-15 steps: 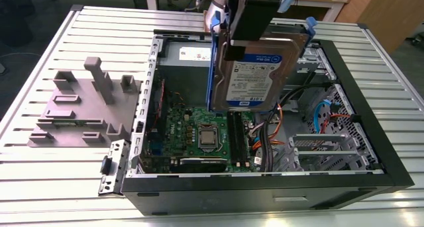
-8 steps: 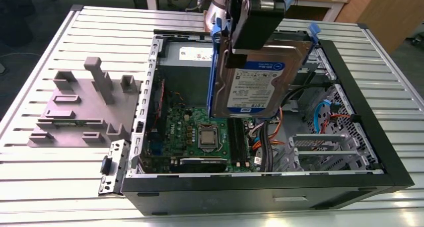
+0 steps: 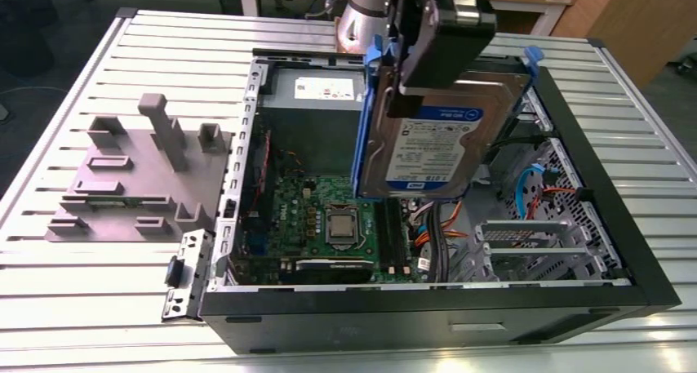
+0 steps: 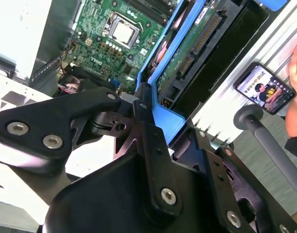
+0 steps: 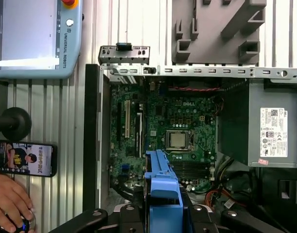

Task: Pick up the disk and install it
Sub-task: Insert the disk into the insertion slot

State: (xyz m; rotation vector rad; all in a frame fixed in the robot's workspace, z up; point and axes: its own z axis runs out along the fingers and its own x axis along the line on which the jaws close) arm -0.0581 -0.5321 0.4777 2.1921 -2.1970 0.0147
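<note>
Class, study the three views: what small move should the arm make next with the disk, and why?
Probably carry the disk toward the metal cage at the exterior view's right, which looks like its bay. The gripper holds it upright at its blue rail, in the air above the open case, seated in nothing yet.

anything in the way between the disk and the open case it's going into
The gripper is shut on the disk, held upright over the open case with no cover in between. Loose cables lie inside below its lower edge, beside the motherboard, and may be in the way.
</note>
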